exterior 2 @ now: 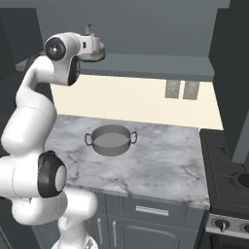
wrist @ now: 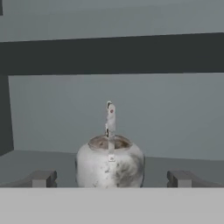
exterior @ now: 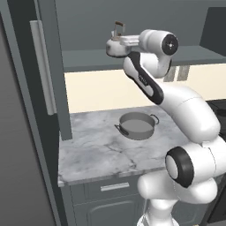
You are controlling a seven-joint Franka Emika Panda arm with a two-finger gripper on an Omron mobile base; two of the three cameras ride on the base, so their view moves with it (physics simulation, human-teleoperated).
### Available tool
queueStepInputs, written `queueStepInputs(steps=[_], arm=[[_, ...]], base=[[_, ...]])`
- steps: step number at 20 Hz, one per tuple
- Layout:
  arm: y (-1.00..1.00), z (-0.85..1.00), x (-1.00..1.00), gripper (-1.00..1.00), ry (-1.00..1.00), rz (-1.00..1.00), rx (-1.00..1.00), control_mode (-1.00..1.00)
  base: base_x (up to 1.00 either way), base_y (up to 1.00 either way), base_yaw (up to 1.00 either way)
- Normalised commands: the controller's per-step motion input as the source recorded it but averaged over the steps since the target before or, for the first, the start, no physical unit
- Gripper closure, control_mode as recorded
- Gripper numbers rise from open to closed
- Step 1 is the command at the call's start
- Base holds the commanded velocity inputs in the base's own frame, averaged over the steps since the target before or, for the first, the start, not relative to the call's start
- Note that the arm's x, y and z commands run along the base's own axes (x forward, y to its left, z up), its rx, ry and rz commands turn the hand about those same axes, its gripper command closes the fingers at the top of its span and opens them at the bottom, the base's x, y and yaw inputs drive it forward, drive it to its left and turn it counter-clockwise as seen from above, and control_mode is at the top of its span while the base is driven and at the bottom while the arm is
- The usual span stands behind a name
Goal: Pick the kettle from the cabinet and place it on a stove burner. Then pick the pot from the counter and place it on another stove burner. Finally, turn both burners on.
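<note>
The cabinet (exterior: 26, 101) fills the top of the left base view, its door swung open. The counter (exterior 2: 160, 160) spreads across the middle of the frame, the pot (exterior 2: 112, 140) standing on it well apart from the edges. The kettle (wrist: 110, 164) sits on the cabinet shelf, low centre in the hand view, between the wide-open jaws of the gripper (wrist: 111, 178); nothing is held. It is judged rigid, light and slippery; the round body is best clamped. Open room is seen above and behind.
</note>
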Motion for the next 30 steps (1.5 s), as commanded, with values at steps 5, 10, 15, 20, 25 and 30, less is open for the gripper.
queueStepInputs(steps=[5, 10, 15, 20, 25, 30], arm=[[0.0, 0.0, 0.29, -1.0, 0.0, 0.0, 0.0, -1.0], [0.0, 0.0, 0.28, -1.0, 0.0, 0.0, 0.0, -1.0], [0.01, 0.0, 0.29, -1.0, 0.0, 0.0, 0.0, -1.0], [0.06, 0.0, 0.26, -1.0, 0.0, 0.0, 0.0, -1.0], [0.04, 0.0, 0.25, -1.0, 0.0, 0.0, 0.0, -1.0], [0.03, 0.0, 0.25, -1.0, 0.0, 0.0, 0.0, -1.0]], base=[[0.0, 0.0, 0.0], [0.0, 0.0, 0.0], [0.0, 0.0, 0.0], [0.0, 0.0, 0.0], [0.0, 0.0, 0.0], [0.0, 0.0, 0.0]])
